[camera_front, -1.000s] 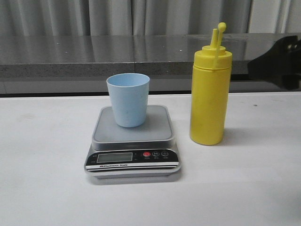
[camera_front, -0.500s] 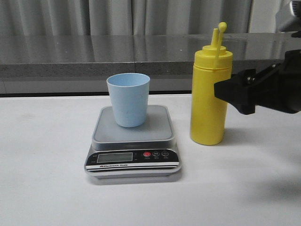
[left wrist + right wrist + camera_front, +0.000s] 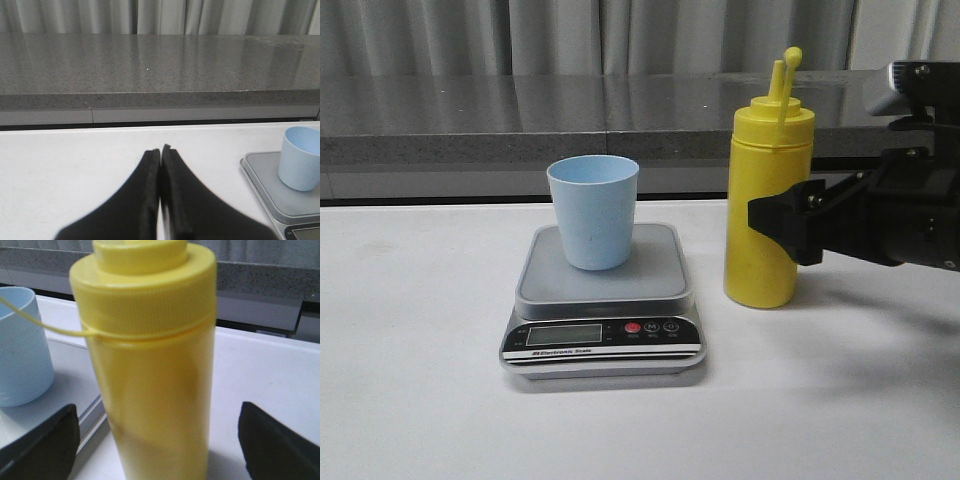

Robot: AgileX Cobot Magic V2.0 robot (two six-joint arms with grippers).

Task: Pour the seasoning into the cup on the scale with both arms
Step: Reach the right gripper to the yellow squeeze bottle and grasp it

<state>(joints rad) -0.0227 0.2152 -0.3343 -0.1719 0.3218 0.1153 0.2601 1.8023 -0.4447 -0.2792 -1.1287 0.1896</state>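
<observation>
The yellow seasoning bottle [image 3: 766,150] stands upright on the white table, right of the scale [image 3: 603,283]. Its tethered cap sticks up beside the nozzle. The light blue cup [image 3: 593,210] stands upright on the scale's grey platform. My right gripper [image 3: 780,226] reaches in from the right at mid-bottle height. In the right wrist view it is open [image 3: 157,450], with one finger on each side of the bottle [image 3: 155,380] and a gap to both. The cup [image 3: 20,350] is to the left of the bottle. My left gripper [image 3: 160,150] is shut on nothing, over bare table left of the scale [image 3: 265,182] and cup [image 3: 299,157].
A grey stone ledge [image 3: 520,120] runs along the back of the table, with curtains behind it. The scale's black front panel [image 3: 602,336] with display and buttons faces the front edge.
My right arm has come in from the right edge toward the left, and its open fingers now straddle the seasoning bottle. Bottle, cup and scale have not moved.
</observation>
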